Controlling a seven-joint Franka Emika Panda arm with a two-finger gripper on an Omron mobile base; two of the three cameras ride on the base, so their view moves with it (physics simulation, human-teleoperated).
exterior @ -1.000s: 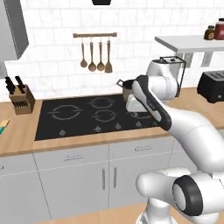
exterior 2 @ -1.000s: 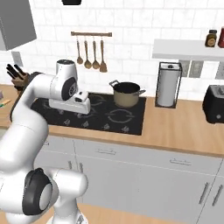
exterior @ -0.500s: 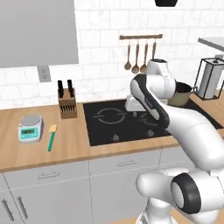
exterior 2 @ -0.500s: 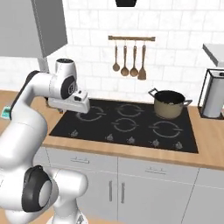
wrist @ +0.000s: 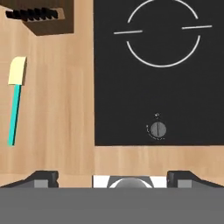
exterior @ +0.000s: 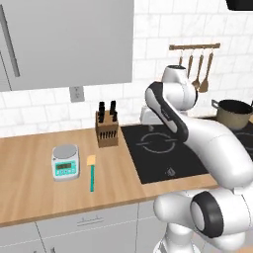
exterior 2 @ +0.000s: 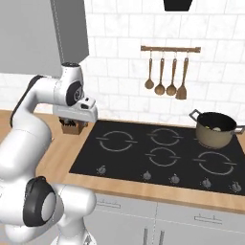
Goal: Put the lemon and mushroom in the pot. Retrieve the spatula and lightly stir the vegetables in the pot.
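Observation:
The spatula (wrist: 14, 103), teal handle and tan blade, lies flat on the wooden counter at the left of the hand view, and in the left base view the spatula (exterior: 91, 173) rests beside a small scale. My gripper (wrist: 113, 178) hangs open and empty above the counter's front edge, well to the right of the spatula, near the cooktop's left corner. The pot (exterior 2: 215, 129) stands on the back right burner, far from the gripper (exterior 2: 74, 119); a pale bit shows inside its rim. The lemon is hidden from view.
A knife block (exterior: 107, 129) stands behind the spatula, near the wall. A kitchen scale (exterior: 65, 162) sits left of it. The black cooktop (wrist: 159, 74) has knobs along its front. Wooden utensils hang on a rail (exterior 2: 167, 72) above it. A wall cabinet (exterior: 64, 39) hangs overhead.
The base has driven left, so the whole scene slid right: the pot now sits far right, and the knife block and spatula have moved toward the middle, and the scale has come into view. The gripper stays open.

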